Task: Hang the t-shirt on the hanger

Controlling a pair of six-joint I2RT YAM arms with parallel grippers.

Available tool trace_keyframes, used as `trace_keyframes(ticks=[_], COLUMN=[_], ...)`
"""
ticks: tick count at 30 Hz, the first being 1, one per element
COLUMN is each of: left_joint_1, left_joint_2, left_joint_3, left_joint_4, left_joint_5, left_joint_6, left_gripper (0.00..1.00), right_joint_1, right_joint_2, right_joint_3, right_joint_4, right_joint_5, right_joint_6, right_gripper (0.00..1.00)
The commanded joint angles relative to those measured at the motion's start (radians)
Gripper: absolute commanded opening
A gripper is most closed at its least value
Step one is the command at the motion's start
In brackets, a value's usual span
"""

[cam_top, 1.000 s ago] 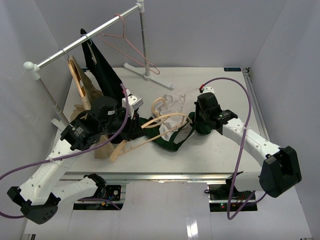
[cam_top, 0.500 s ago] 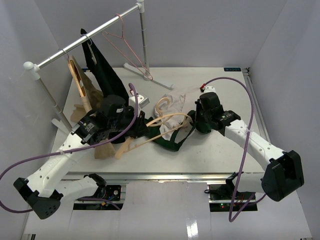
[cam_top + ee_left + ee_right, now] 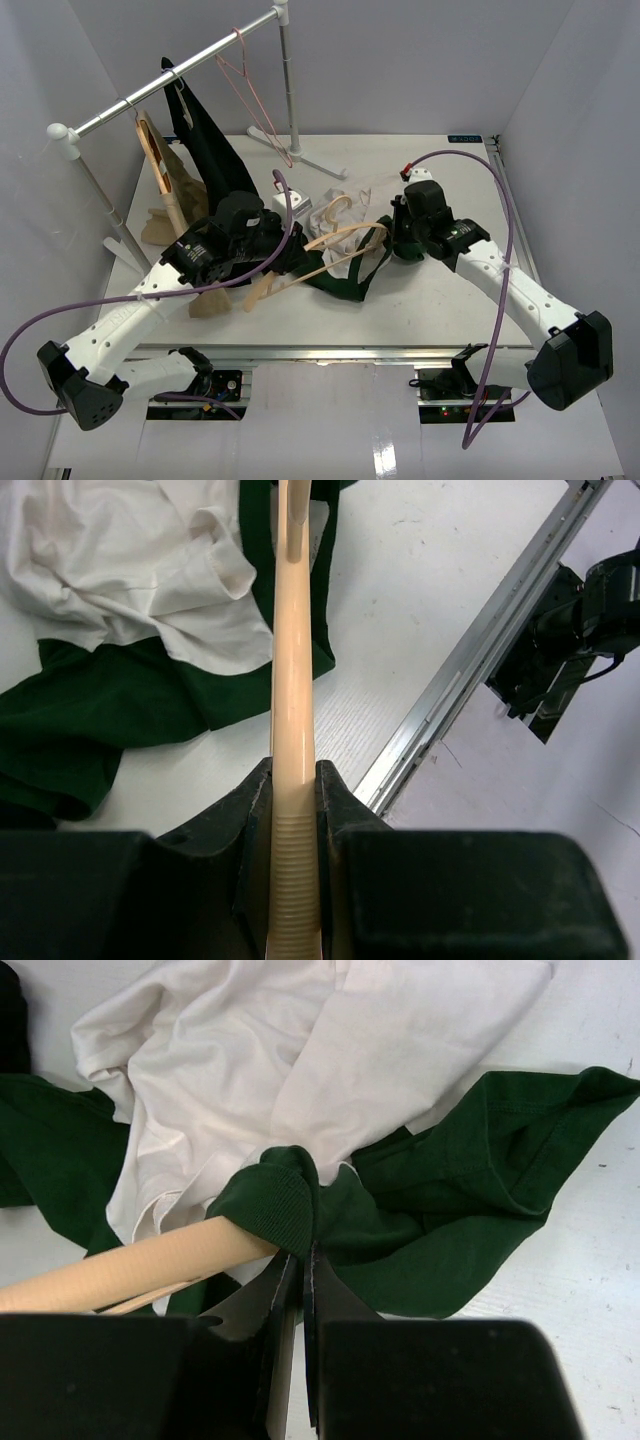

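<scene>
A white bench (image 3: 450,300) lies under me, closed in by pale walls, with a clothes rack (image 3: 170,85) at its far left.

The t-shirt (image 3: 345,285) is crumpled on the middle of the bench, between my two arms. Its cream-white panel is bunched on the far side and its dark green cloth spreads toward the near edge. The hanger (image 3: 345,233) lies slanted across it, one end low on the near left and the other reaching to the right.

From my right wrist I see that end of the hanger (image 3: 130,1265) tucked inside the ribbed green neckband of the t-shirt (image 3: 400,1220). My right claw (image 3: 292,1260) is pinched closed on that neckband, its fingers almost touching, at the right edge of the heap. From above, the right claw (image 3: 392,245) sits where cloth and wood meet.

My left claw (image 3: 293,780) is clamped on the hanger (image 3: 290,660), one finger on each side of its ridged wooden arm. The wood runs straight away from the claw over the t-shirt (image 3: 120,710). From above, the left claw (image 3: 288,262) is at the left of the heap.

On the rack hang a black garment (image 3: 205,140), a tan garment (image 3: 170,185) to its left, and a pink wire hanger (image 3: 250,85) farther right along the rail.
</scene>
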Motion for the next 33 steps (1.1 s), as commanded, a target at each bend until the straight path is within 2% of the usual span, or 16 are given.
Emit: trace_keyframes(ticks=[1, 5, 14, 18, 24, 27, 31, 33], left_joint_1=[-0.048, -0.067, -0.097, -0.098, -0.118, -0.124, -0.124, -0.124], left_joint_2=[0.040, 0.054, -0.029, -0.029, -0.036, -0.051, -0.023, -0.015], left_joint_3=[0.063, 0.056, -0.119, -0.130, -0.101, -0.100, -0.078, -0.076], left_joint_4=[0.124, 0.213, 0.493, 0.480, 0.343, 0.336, 0.330, 0.344], left_joint_5=[0.013, -0.020, -0.165, -0.210, -0.196, -0.161, -0.216, -0.199], left_joint_6=[0.023, 0.019, -0.024, -0.049, -0.081, -0.083, -0.073, -0.074], left_gripper=[0.00, 0.00, 0.00, 0.00, 0.00, 0.00, 0.00, 0.00], right_joint_1=[-0.004, -0.006, -0.004, -0.003, -0.006, -0.007, -0.006, -0.006], right_joint_2=[-0.043, -0.042, -0.082, -0.096, -0.065, -0.052, -0.047, -0.043], right_joint_3=[0.110, 0.159, 0.182, 0.205, 0.245, 0.260, 0.280, 0.295], right_joint_4=[0.001, -0.017, -0.037, -0.078, -0.126, -0.134, -0.168, -0.192], right_joint_5=[-0.030, -0.067, -0.117, -0.023, 0.167, 0.149, 0.129, 0.105], right_joint_6=[-0.020, -0.015, -0.008, -0.032, -0.068, -0.074, -0.074, -0.076], right_gripper=[0.08, 0.08, 0.08, 0.08, 0.08, 0.08, 0.08, 0.08])
